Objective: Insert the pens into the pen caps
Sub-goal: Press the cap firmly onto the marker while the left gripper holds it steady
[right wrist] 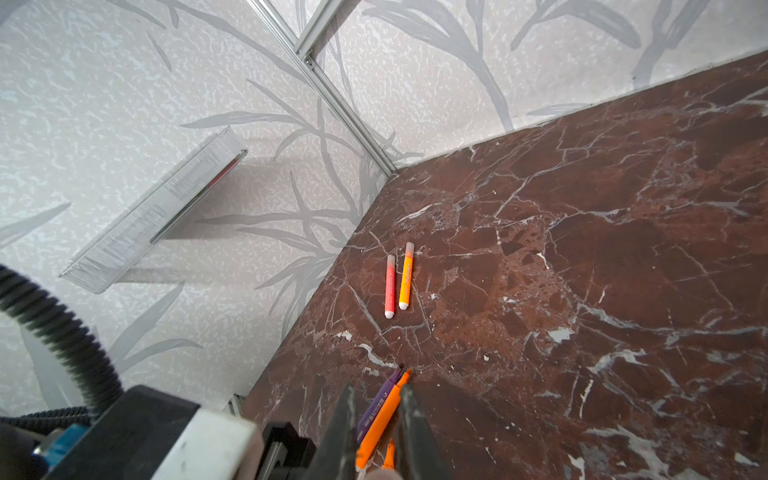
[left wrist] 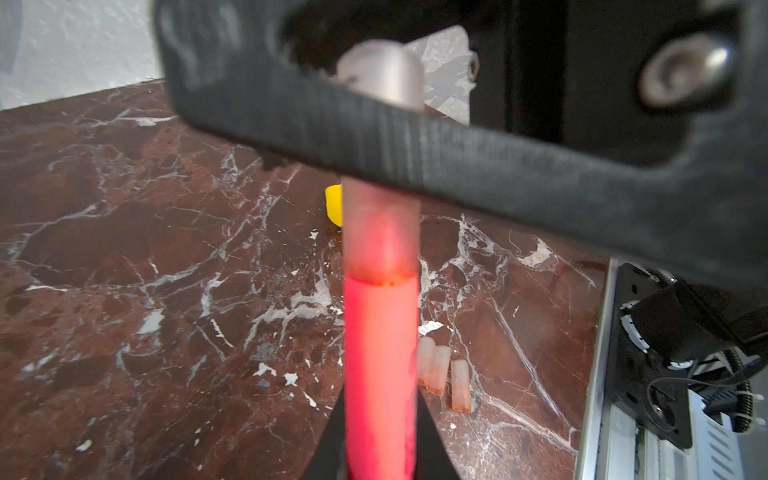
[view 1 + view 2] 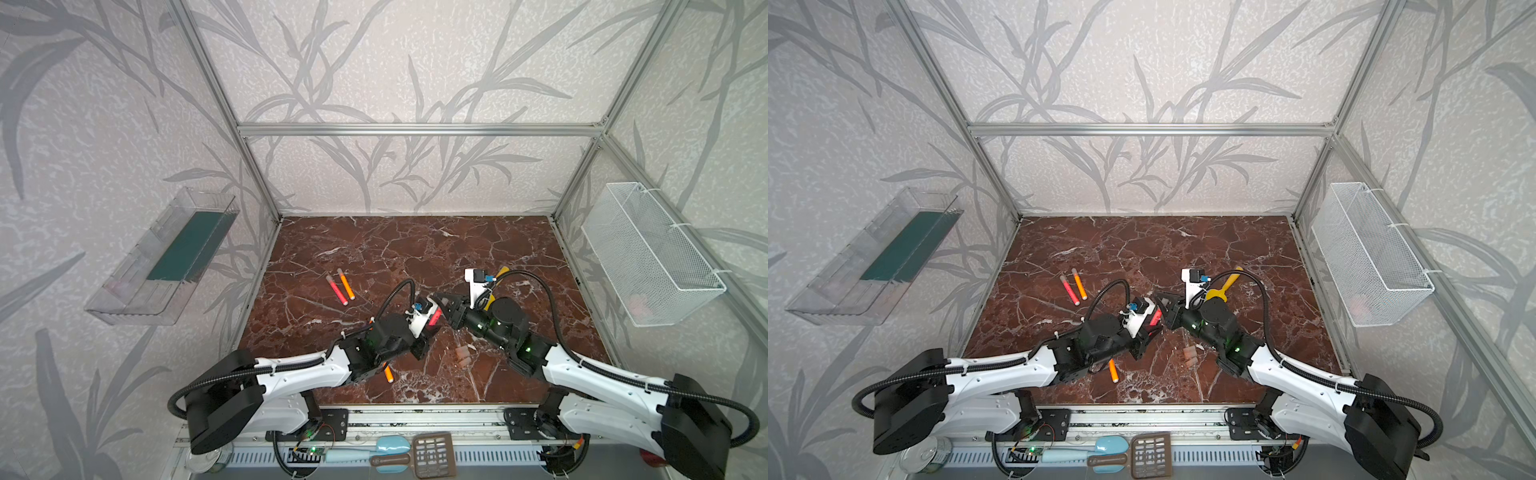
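Pens (image 1: 390, 286) — 6 tot.; loose caps (image 2: 440, 370) — 3

Walls (image 3: 415, 62): pale textured wallpaper, grey leaf-and-stem print, on three sides.
Frame (image 3: 419, 129): aluminium profile uprights and a crossbar along the wall corners.
Tabletop (image 3: 415, 249): red-brown marble pattern with white veins.
Left wall: clear plastic tray (image 3: 137, 316), tilted, holding a dark green panel (image 3: 187, 245).
Right wall: white wire-mesh basket (image 3: 665, 257).
Front edge: metal rail (image 3: 415, 419); below it a blue spatula (image 3: 390, 444) and a brown slotted turner (image 3: 434, 453).
Light: soft, even.
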`<move>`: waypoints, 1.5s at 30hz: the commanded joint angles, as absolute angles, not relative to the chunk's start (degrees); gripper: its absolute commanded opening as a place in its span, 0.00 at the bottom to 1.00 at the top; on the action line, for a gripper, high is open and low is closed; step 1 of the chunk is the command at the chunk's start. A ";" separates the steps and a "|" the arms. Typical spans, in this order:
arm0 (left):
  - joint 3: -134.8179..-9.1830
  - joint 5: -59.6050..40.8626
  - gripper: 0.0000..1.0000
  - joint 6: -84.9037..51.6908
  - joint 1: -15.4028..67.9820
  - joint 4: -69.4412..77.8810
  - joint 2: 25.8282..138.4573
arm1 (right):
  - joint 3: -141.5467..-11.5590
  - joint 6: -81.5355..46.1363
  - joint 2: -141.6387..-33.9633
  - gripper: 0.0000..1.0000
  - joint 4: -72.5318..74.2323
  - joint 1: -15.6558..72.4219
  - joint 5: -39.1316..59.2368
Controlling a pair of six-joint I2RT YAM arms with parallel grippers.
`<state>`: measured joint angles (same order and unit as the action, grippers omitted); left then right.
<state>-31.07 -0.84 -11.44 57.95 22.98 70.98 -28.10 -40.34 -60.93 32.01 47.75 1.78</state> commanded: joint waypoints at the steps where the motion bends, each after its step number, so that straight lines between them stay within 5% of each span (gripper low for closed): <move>1: -36.20 5.77 0.00 -8.45 57.83 26.06 67.26 | -28.92 -39.54 -62.93 0.00 31.26 49.41 7.77; 24: -43.51 14.84 0.00 -2.70 56.26 29.98 67.40 | -29.71 -33.53 -66.44 0.00 30.41 56.83 7.03; 45: -44.14 5.87 0.00 -9.91 47.19 33.85 60.77 | -28.04 -33.69 -70.67 0.00 32.70 60.96 6.07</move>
